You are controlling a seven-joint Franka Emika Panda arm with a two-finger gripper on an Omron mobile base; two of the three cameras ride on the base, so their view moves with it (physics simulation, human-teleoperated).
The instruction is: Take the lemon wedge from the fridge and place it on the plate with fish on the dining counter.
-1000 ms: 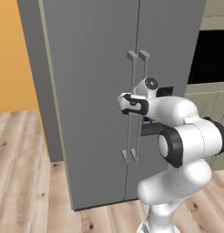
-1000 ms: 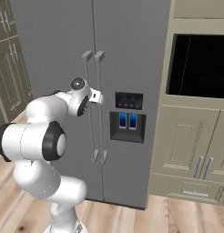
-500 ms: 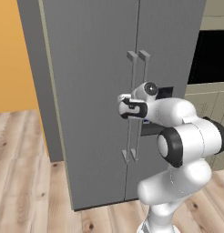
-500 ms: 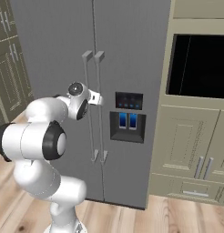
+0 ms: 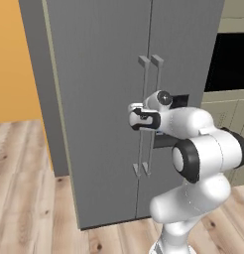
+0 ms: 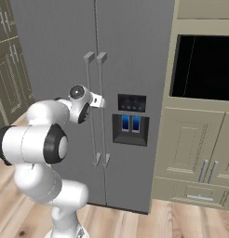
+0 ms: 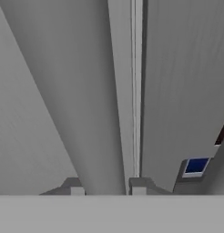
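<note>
While both doors of the fridge (image 5: 104, 99) are closed, the gripper (image 5: 135, 118) sits at the left door's handle (image 5: 142, 116), apparently clenched around it, beside the dispenser (image 6: 130, 126).

Fridge (image 5: 104, 99): tall, matte grey, side-by-side doors both shut; two long grey bar handles (image 6: 95, 109) upright beside the centre seam; dark dispenser panel (image 6: 131, 120) on right door
</note>
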